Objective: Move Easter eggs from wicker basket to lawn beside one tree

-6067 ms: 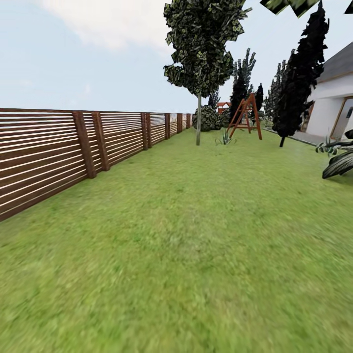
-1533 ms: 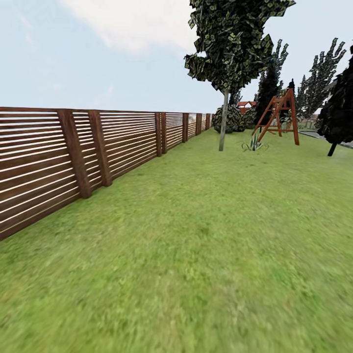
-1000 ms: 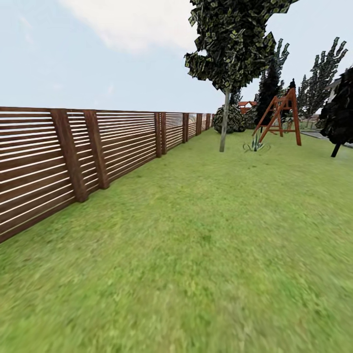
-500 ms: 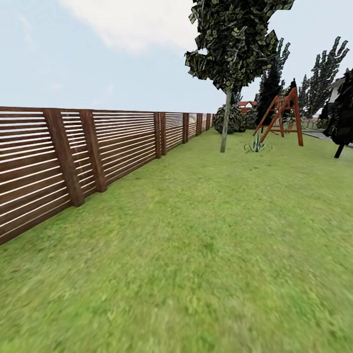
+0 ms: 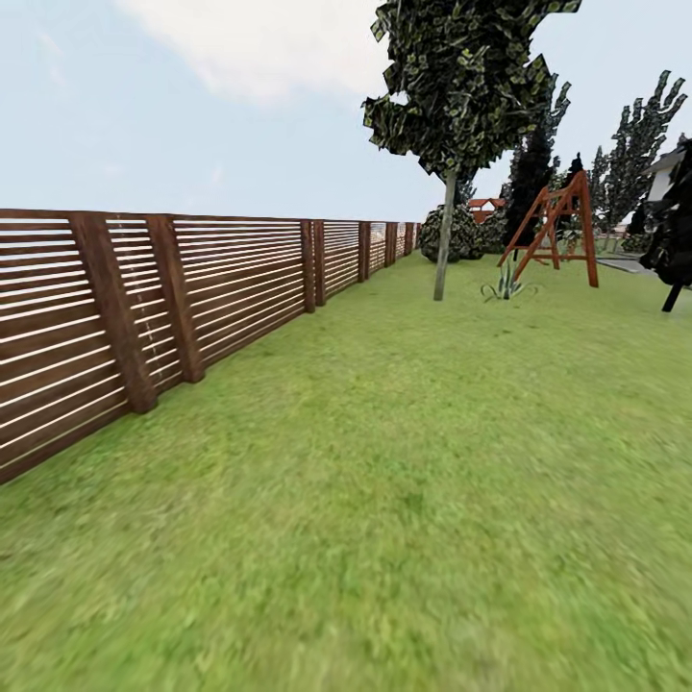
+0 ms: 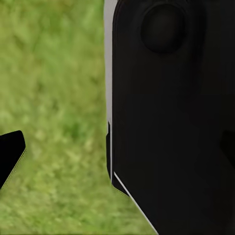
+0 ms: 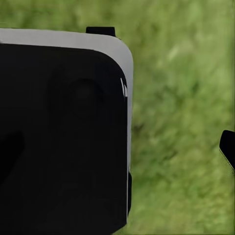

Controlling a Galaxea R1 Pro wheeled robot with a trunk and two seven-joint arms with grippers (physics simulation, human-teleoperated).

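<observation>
Currently: eggs, basket not sighted. Tree [image 5: 444,240], pale slim trunk, stands far ahead on lawn [image 5: 384,500], near red swing frame [image 5: 553,226]; slatted fence [image 5: 144,308] along left. Judged step: transit across grass, searching. Jaws' state cannot be told; wrist views show dark robot body [image 6: 171,117] over grass. Next: locate basket, approach, stop within reach.

I can't read any text, label, brand, number or sign from here. The fence [image 5: 192,288] slats and posts are plain brown wood. The swing frame [image 5: 553,231] is bare red timber, and the far house [image 5: 482,206] is too small to make out any lettering. Both wrist views give me a black casing [image 6: 171,112] over grass [image 6: 54,98], unmarked as far as I can tell.
</observation>
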